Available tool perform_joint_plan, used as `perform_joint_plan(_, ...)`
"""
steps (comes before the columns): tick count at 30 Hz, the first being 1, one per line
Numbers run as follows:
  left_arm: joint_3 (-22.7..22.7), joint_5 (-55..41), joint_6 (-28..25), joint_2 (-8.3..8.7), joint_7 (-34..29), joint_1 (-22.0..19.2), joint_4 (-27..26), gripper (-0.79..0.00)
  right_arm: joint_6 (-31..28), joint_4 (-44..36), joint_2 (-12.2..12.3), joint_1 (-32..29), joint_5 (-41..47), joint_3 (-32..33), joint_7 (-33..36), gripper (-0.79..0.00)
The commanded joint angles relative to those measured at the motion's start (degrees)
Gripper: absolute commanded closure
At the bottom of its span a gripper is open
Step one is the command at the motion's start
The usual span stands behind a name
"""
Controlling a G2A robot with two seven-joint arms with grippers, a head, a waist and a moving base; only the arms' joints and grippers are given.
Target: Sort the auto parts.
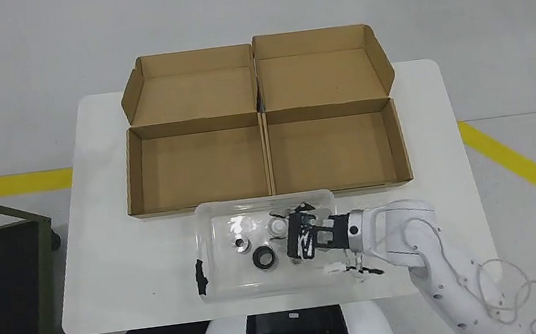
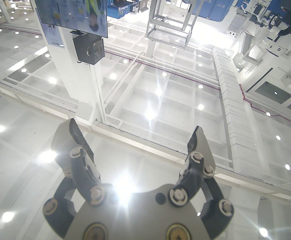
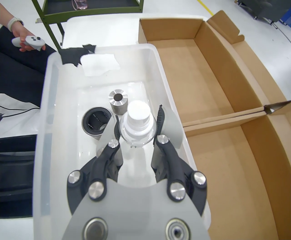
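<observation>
Right claw (image 3: 138,116): fingers set on either side of a white stepped plastic part (image 3: 138,113), pads against its clear round body. Grasping it. The part stands upright, narrow end up, and its top is well above the floor of the clear plastic bin (image 3: 44,95). I cannot tell whether it is lifted off the bin floor.

Just beside the part, in the same bin:
- a short metal cylinder (image 3: 118,102) on end, with a dark hole in its top face, close behind the white part
- a black ring-shaped sleeve (image 3: 95,123) with a metal rim, hollow side up, next to one finger and near the cylinder

At the bin's end away from the claw, a torn black scrap (image 3: 71,55) hangs over the rim. A white sheet (image 3: 100,64) lies against the wall below it.

In the top view the bin sits at the near edge of the white table (image 1: 109,267). A small black piece (image 1: 199,274) lies against the bin's outer end. Two open cardboard boxes (image 1: 197,166) (image 1: 331,149) stand side by side just beyond the bin, touching each other, lids folded back flat.

Left claw (image 2: 135,123): released, fingers spread wide with nothing between them, aimed up at the ceiling.
</observation>
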Motion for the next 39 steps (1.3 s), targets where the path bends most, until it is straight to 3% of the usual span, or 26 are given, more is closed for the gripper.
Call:
perform_joint_plan(1,0.0,0.0,0.0,0.0,0.0,0.0,0.0,-0.785,-0.5,-2.2,0.3,-0.7,-0.2,0.4,-0.2,0.0)
perform_joint_plan(9,0.0,0.0,0.0,0.0,0.0,0.0,0.0,-0.785,-1.4,-7.9,0.8,-2.0,2.8,1.2,-6.0,0.0)
perform_joint_plan(25,0.0,0.0,0.0,0.0,0.0,0.0,0.0,-0.785,-0.1,-9.6,1.6,-3.6,16.5,10.1,-23.7,0.0)
perform_joint_plan(39,0.0,0.0,0.0,0.0,0.0,0.0,0.0,-0.785,1.0,-8.3,2.1,-5.8,24.1,17.2,-32.8,0.0)
